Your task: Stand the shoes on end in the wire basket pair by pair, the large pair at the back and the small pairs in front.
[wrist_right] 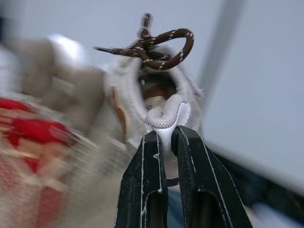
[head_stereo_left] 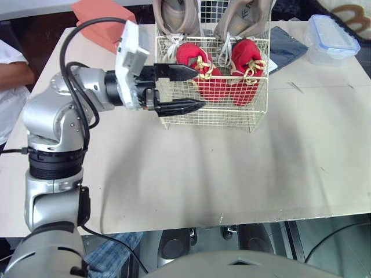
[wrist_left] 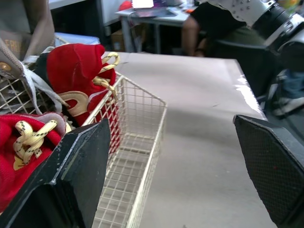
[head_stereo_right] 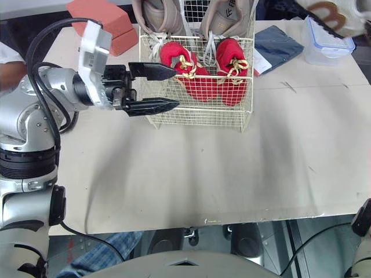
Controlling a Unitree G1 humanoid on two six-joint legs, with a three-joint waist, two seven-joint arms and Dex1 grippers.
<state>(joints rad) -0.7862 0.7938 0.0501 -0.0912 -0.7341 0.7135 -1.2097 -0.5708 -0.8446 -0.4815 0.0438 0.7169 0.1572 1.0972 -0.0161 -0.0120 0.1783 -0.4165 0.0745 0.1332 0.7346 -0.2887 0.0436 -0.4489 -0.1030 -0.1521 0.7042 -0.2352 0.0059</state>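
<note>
Slippage is risked, as the pale shoe (wrist_right: 142, 90) is hung by its heel loop (wrist_right: 164, 116) alone in the right gripper's (wrist_right: 165, 136) pinched fingers, and the wire basket (head_stereo_left: 232, 116) at the bench's (head_stereo_left: 232, 179) far edge could be snagged by the left gripper's (head_stereo_left: 200, 87) wide-spread fingers.

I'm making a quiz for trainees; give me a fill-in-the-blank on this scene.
The front pair in the wire basket is ___ in colour. The left gripper beside the basket is ___, not shut. The right gripper is shut on a shoe with ___ laces.
Missing: red, open, brown.
</note>
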